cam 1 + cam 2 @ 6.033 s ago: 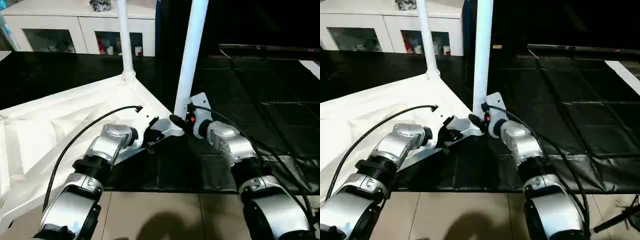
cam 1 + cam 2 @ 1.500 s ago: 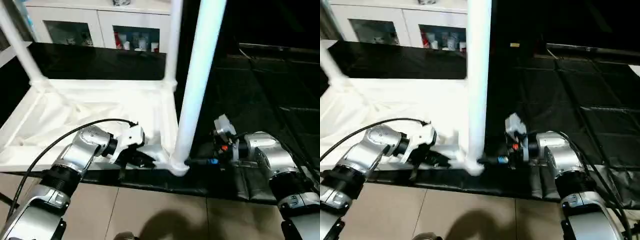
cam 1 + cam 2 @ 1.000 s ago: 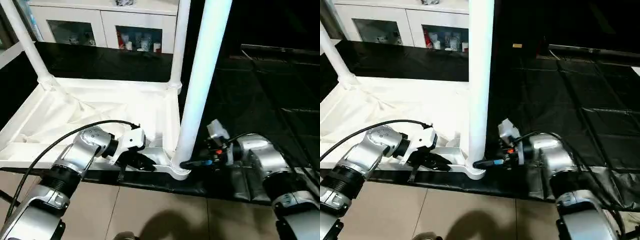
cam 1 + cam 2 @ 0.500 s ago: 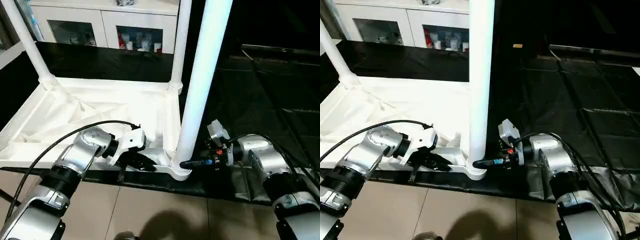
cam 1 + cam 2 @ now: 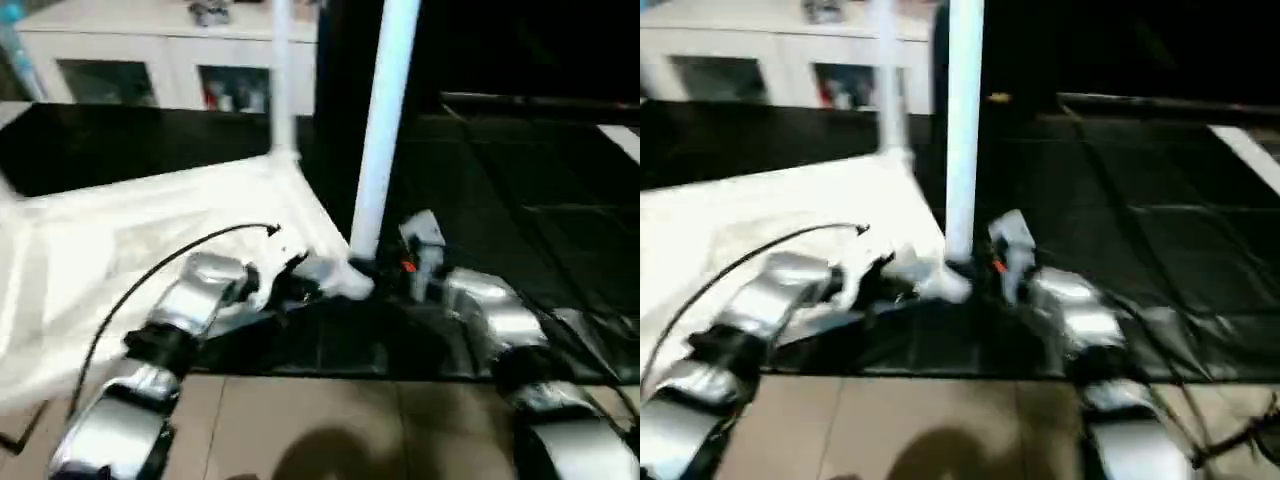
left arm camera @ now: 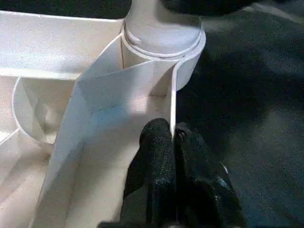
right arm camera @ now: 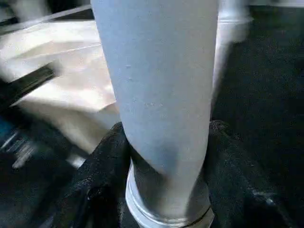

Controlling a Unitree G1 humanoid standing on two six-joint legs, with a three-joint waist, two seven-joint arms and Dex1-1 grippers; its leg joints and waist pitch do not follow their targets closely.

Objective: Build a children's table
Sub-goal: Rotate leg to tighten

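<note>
**Upturned Table Swung Round; Both Grips Retained**

Rotated since a second ago, the upturned white ribbed plastic table top (image 5: 120, 240) is now seen corner-on. The left gripper (image 6: 172, 142) is pinched shut on its rim wall, just behind the corner socket. The right gripper (image 7: 164, 156) is clasped about the white tapered tubular leg (image 7: 156, 85) at its base. Both grips should be kept firm and turned together. Black matting (image 5: 520, 200) lies beneath; a white glass-doored cabinet (image 5: 150, 70) stands beyond.

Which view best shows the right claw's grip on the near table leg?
The right wrist view: both fingers flank the near leg just above its socket. The head views are blurred, showing the right claw at the leg's base; the left wrist view shows the socket.
</note>
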